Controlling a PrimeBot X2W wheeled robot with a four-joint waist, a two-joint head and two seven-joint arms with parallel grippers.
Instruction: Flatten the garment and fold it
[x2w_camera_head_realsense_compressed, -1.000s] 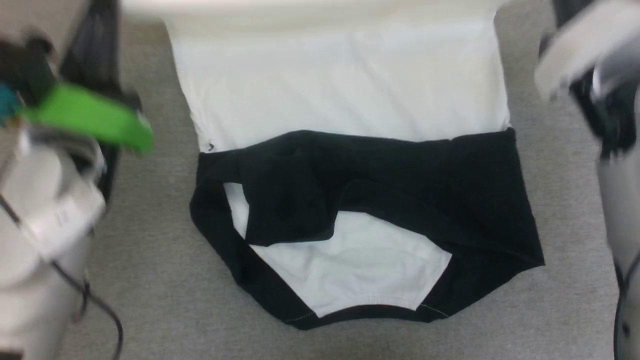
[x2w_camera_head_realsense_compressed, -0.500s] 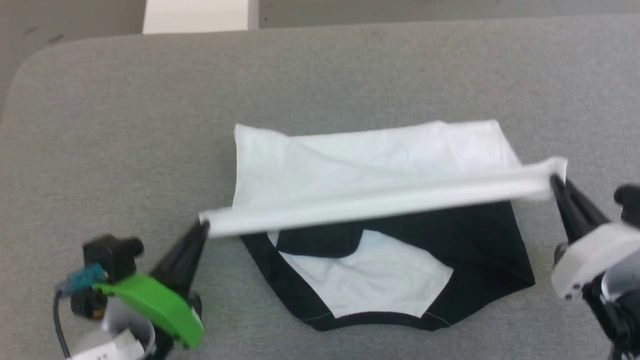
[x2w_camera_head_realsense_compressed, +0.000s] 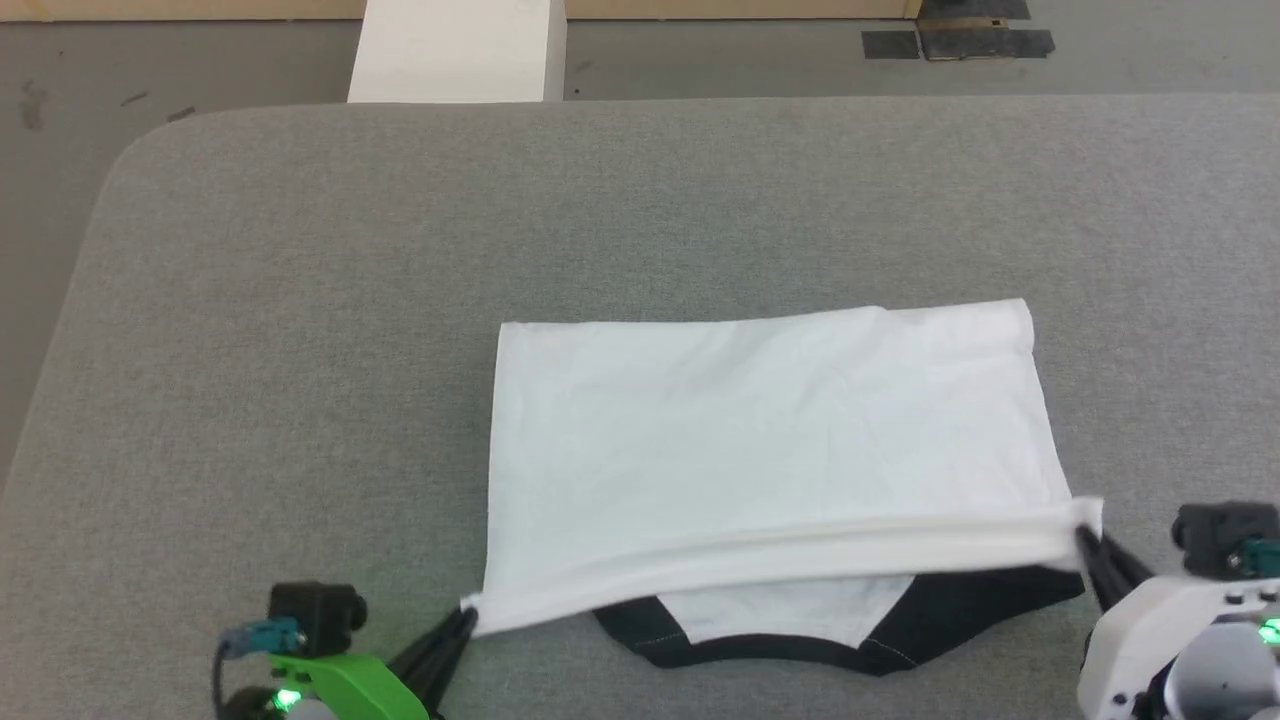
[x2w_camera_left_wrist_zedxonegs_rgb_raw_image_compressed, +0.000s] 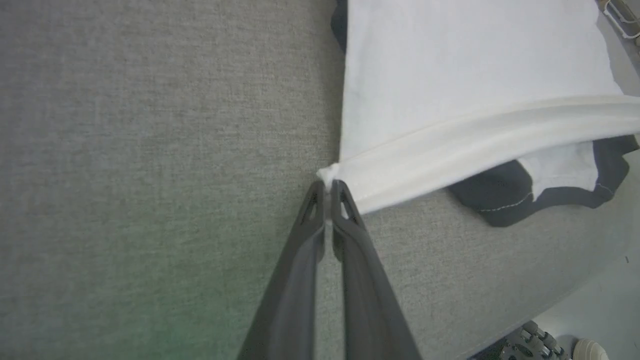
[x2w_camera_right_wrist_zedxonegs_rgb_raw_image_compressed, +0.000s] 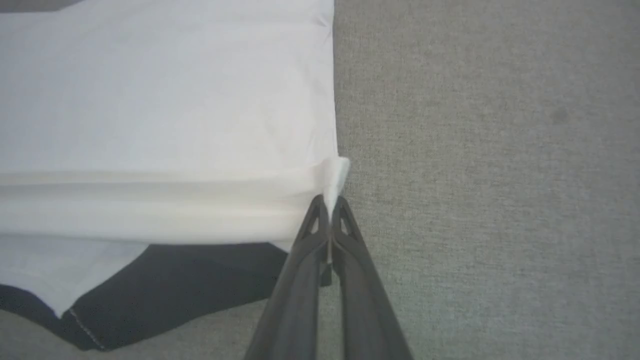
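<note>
A: Where it lies on the table (x2w_camera_head_realsense_compressed: 300, 350), how does the shirt (x2w_camera_head_realsense_compressed: 770, 430) look?
B: White body folded over black shoulders, near the front edge. Left gripper (x2w_camera_head_realsense_compressed: 462, 620) and right gripper (x2w_camera_head_realsense_compressed: 1085, 540) each pinch a corner of its lifted white edge, fingers closed.

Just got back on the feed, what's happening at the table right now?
The robot is mid-fold on the garment, which lies on the grey table. The left gripper and right gripper are each shut on one end of its white edge, held taut between them. Black fabric and a white patch near the robot are not yet covered.
</note>
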